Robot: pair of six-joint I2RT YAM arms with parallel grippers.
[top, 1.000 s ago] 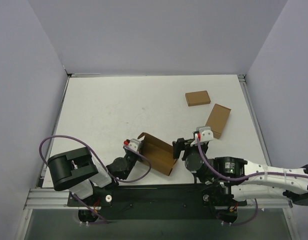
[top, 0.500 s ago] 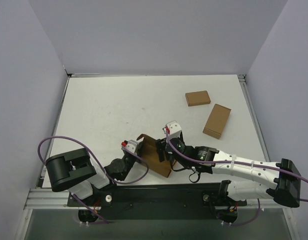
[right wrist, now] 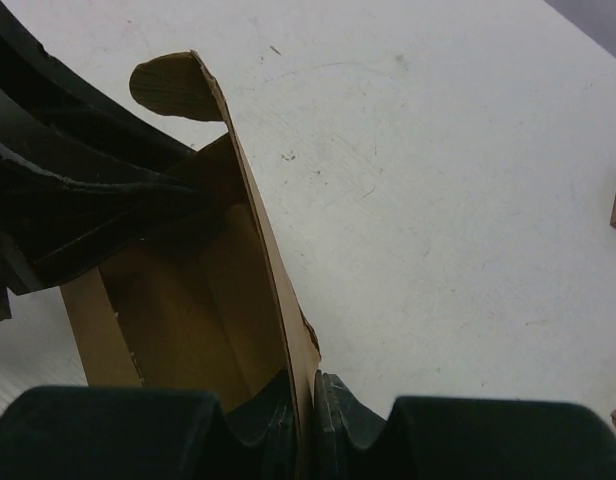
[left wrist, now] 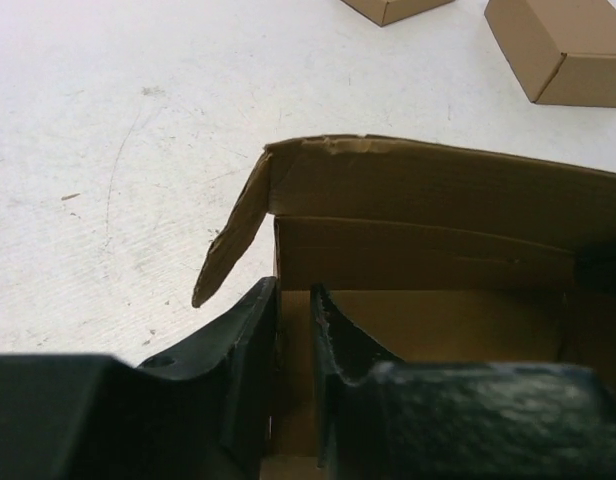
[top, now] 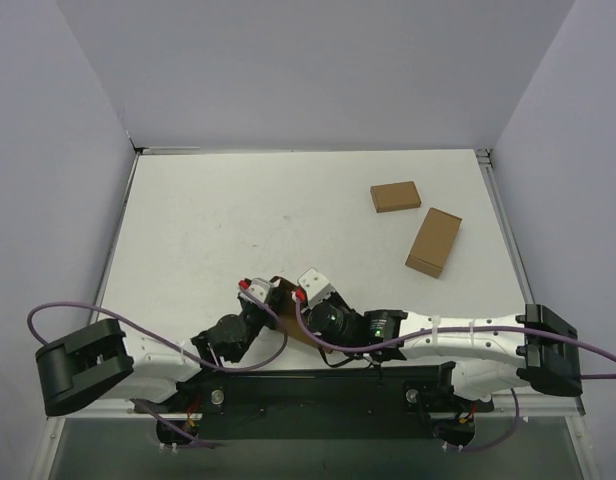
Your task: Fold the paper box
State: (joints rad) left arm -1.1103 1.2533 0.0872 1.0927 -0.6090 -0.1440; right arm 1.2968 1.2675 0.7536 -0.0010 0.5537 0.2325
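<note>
I find the paper box (top: pixel 286 298) at the near edge of the table (top: pixel 208 220), left of centre and just ahead of the arm bases. From above only a narrow strip of brown shows, because both wrists crowd over it, one on each side.

The left claw (left wrist: pixel 295 300) has its fingers a little apart with one side wall of the box between them. I record it as opening around that wall. Ahead of it the far wall stands upright. A corner flap (left wrist: pixel 228 250) splays outward to the left, its lower end near the table.

The right claw (right wrist: pixel 306 385) has its pads pressed on a tall wall seen edge-on. That wall rises from between them and ends in a rounded tab (right wrist: pixel 173 85). The open inside of the box lies to the left of this wall. The black bulk of the other arm blocks the upper left of the right wrist view.

Surroundings:
- One small closed box (top: pixel 395 196) sits on the far right of the table.
- A second small box (top: pixel 434 242) lies just nearer and is turned at an angle. Both are well apart from the work.
- The right arm (top: pixel 468 335) lies stretched along the near edge, reaching in from the right.
- A purple cable (top: pixel 138 322) loops beside the left arm.
- Faint scuff marks show on the white surface beyond the flap.
</note>
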